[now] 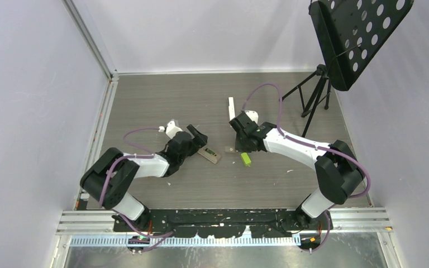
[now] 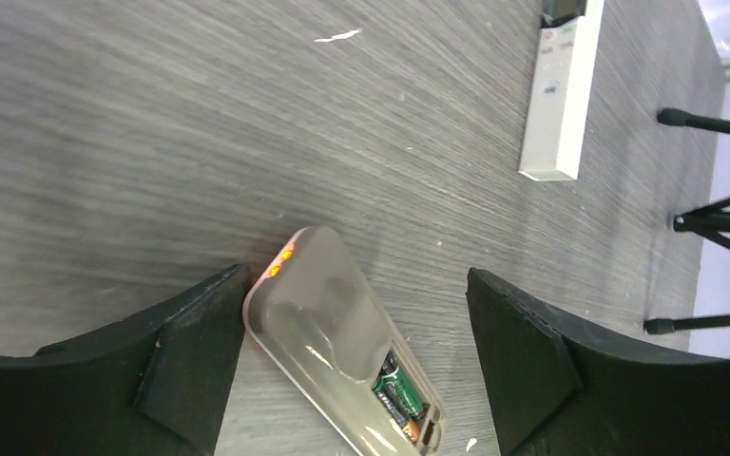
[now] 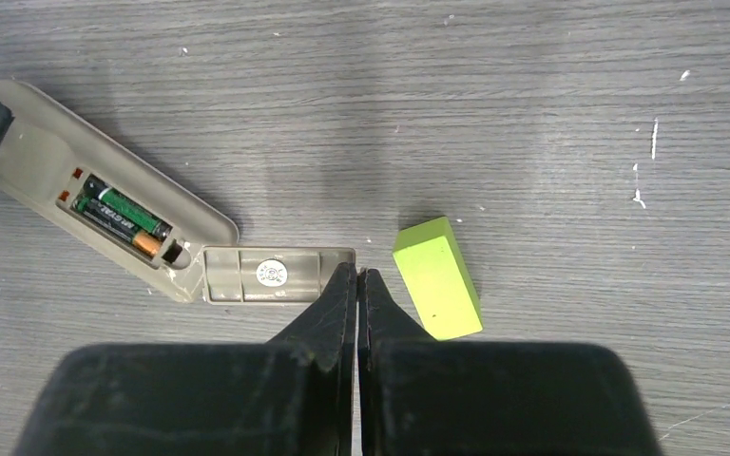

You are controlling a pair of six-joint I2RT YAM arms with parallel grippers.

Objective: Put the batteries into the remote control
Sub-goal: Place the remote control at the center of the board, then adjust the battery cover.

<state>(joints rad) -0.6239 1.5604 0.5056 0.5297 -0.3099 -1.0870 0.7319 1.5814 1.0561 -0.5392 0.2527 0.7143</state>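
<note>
**Evidently loaded: batteries [image 3: 119, 217] seated in the open grey remote control [image 1: 212, 157]**

From the top view, the grey remote control is seen lying near the middle of the table [image 1: 201, 95], its length running from 10 to 4 o'clock. The left gripper [image 1: 197, 144] is placed at its 10 o'clock end. A loose battery cover [image 1: 229, 149] is laid just at 3 o'clock of the remote, with a green block [image 1: 246, 159] just beyond it. The right gripper [image 1: 238, 148] is lowered between cover and block. A white remote [image 1: 231, 108] is laid at 12 o'clock of that gripper, and a tripod [image 1: 313, 97] is stood towards 2 o'clock.

From the left wrist view, the jaws are seen spread wide on either side of the remote's rounded end, with nothing grasped. The 9 o'clock finger [image 2: 195, 361] is set against or just beside the casing; which of the two cannot be told. The 3 o'clock finger is kept well apart from it. The batteries are shown in the uncovered compartment towards 5 o'clock.

From the right wrist view, the jaws are seen pressed together with nothing caught between them. Their tips are set just beside the cover at 9 o'clock and the block at 3 o'clock. The batteries are seen at 9 o'clock of the frame, laid side by side inside the remote.
</note>
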